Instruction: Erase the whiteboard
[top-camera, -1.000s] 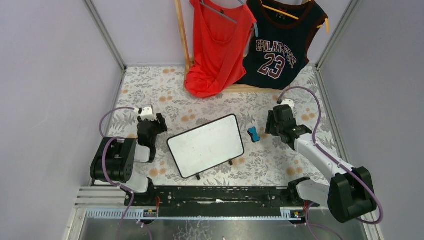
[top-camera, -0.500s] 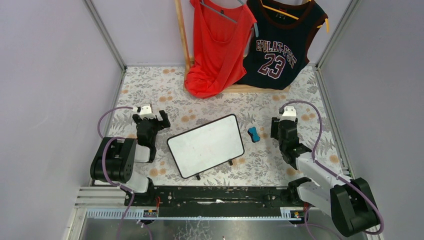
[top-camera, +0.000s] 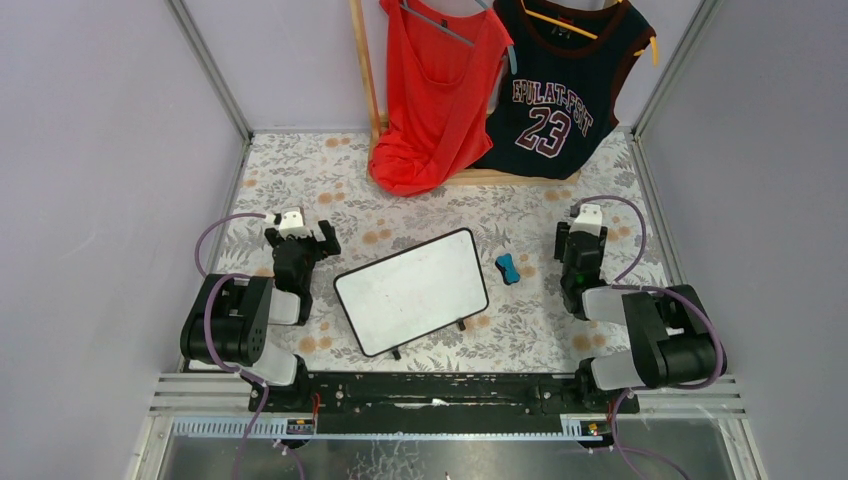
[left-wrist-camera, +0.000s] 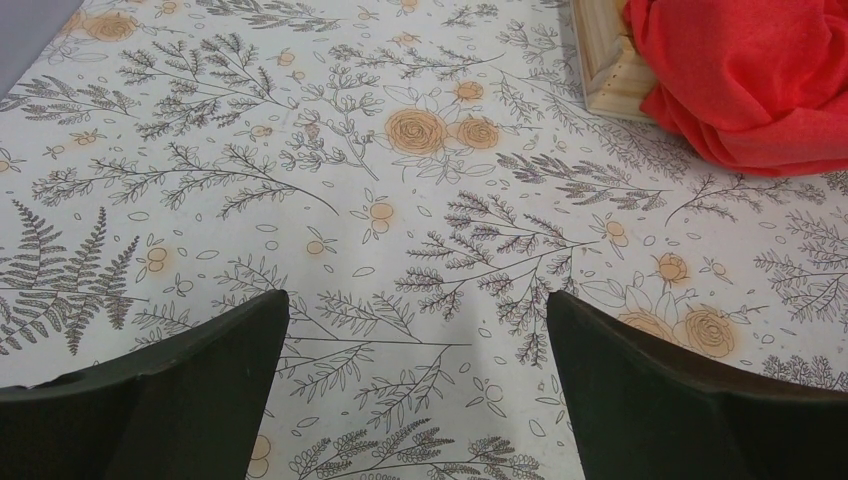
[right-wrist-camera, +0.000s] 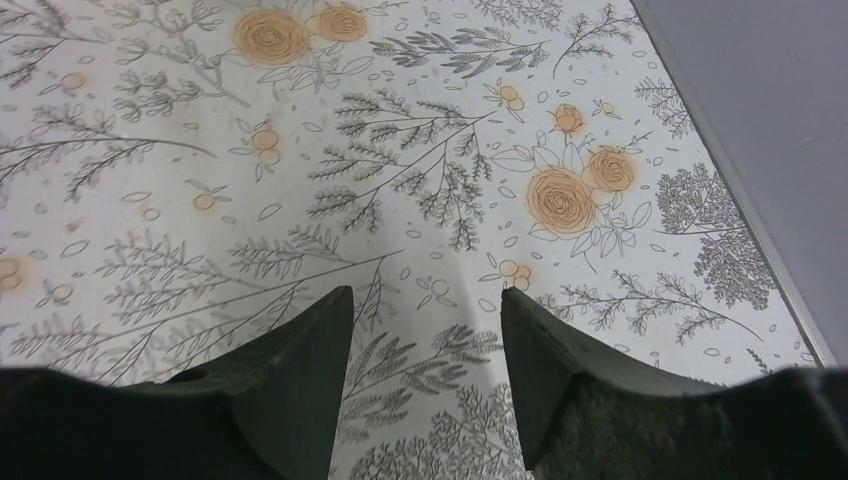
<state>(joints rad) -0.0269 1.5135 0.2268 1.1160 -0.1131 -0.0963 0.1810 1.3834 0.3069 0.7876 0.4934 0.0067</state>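
Step in hand: judged finished, or parked between passes. The whiteboard (top-camera: 412, 290) lies flat at mid-bench, turned slightly, its small feet toward the arm bases. From the top view its face reads plain white; no marks that I can make out, though faint residue would be too small to tell.

Left hand (left-wrist-camera: 412, 300): fingers wide apart, nothing between them, only the floral bench (left-wrist-camera: 300, 120) cover below. It sits just left of the board, not touching it.

Right hand (right-wrist-camera: 425, 300): fingers apart with a narrower gap, also holding nothing, well right of the board.

Blue eraser (top-camera: 508, 268): on the bench just off the board's right edge, between the board and the right hand.

Next move, if any trace remains: right hand must straddle the small eraser squarely before closing.

Containers: none in any view.
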